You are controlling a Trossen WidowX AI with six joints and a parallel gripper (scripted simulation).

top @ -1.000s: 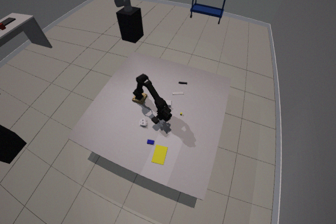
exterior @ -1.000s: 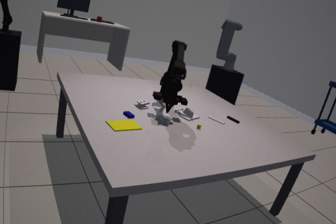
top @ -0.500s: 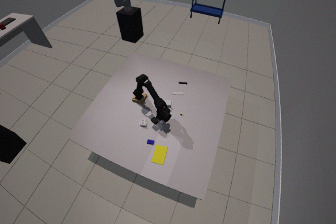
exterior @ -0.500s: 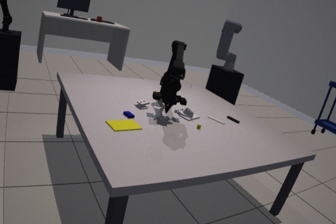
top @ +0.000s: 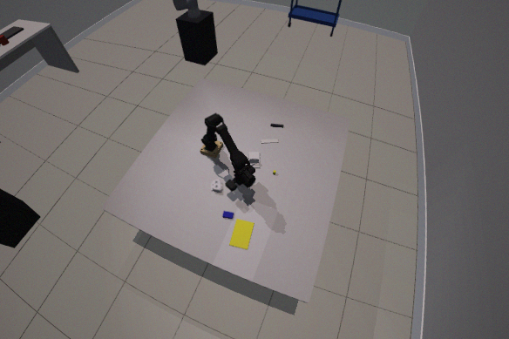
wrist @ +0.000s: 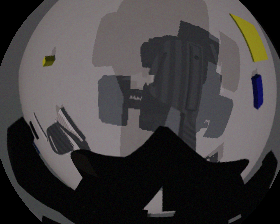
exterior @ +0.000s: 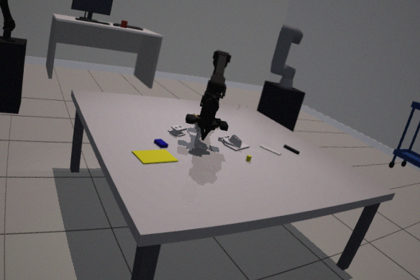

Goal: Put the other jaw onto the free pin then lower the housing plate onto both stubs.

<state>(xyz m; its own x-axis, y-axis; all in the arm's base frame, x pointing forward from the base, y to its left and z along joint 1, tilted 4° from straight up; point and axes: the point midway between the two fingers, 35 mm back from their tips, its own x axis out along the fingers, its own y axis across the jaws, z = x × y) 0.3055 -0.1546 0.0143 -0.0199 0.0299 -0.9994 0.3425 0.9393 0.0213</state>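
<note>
My gripper (exterior: 203, 139) (wrist: 162, 128) is shut and empty, pointing down above the table, between two pale assemblies. One assembly (top: 254, 157) (wrist: 65, 136) (exterior: 235, 140) is a flat white base with a raised grey part, seen as a grey block in the exterior view. The other is a small white piece (top: 212, 189) (exterior: 177, 129) with dark round marks on top, partly hidden by the gripper in the wrist view. Which is the housing plate, and how jaws, pins and gear teeth sit, is too small and dark to tell.
A yellow sheet (top: 241, 233) (exterior: 154, 156) (wrist: 251, 39) and blue block (top: 228, 214) (exterior: 161, 143) (wrist: 257, 91) lie on one side. A small yellow cylinder (top: 274, 172) (exterior: 249, 158) (wrist: 48, 61), white strip (top: 269, 141) (exterior: 270, 150) and black bar (top: 277, 125) (exterior: 291, 149) lie on the other. Arm shadows cover the middle.
</note>
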